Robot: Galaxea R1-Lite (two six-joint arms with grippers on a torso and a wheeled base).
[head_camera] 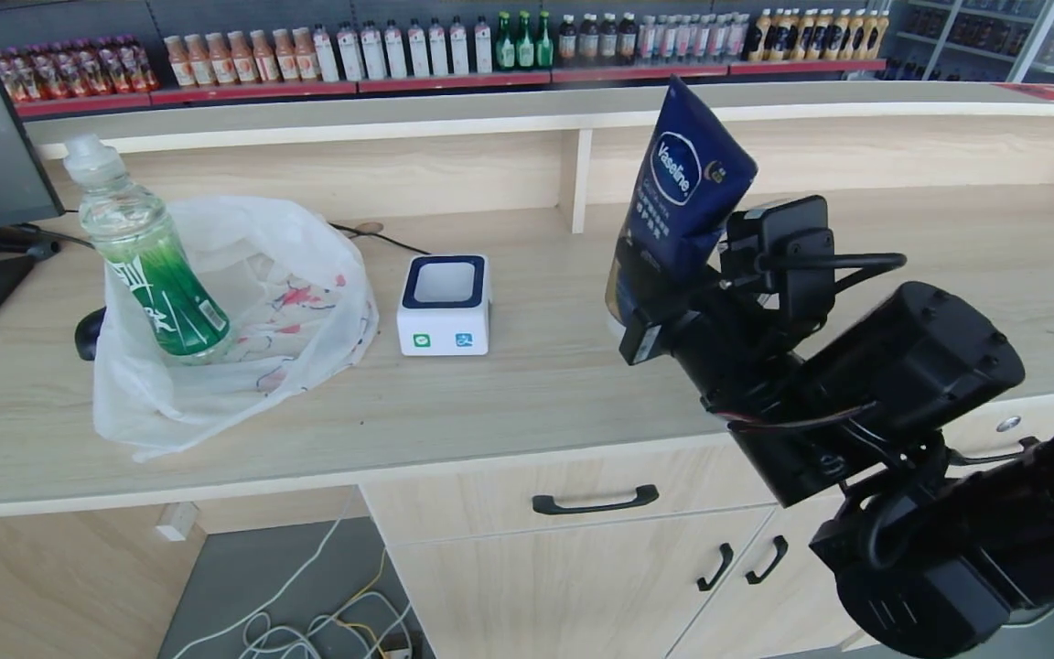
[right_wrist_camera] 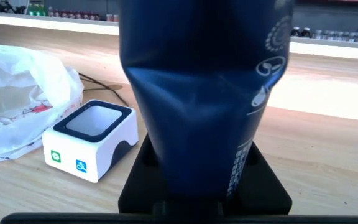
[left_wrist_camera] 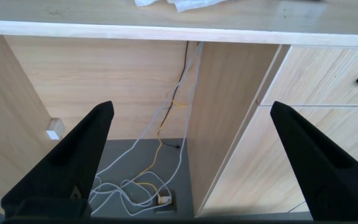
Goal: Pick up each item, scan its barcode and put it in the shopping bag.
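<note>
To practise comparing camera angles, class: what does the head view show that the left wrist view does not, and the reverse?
Head view alone: the right gripper shut on a blue tube, a white scanner, a green bottle leaning in the shopping bag. Left wrist view alone: the left gripper, open. Both: the counter edge, a bit of that bag, cables underneath, drawer handles.

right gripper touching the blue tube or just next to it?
Touching. Head view shows the right gripper clamped on the blue tube's lower end, no gap.
</note>
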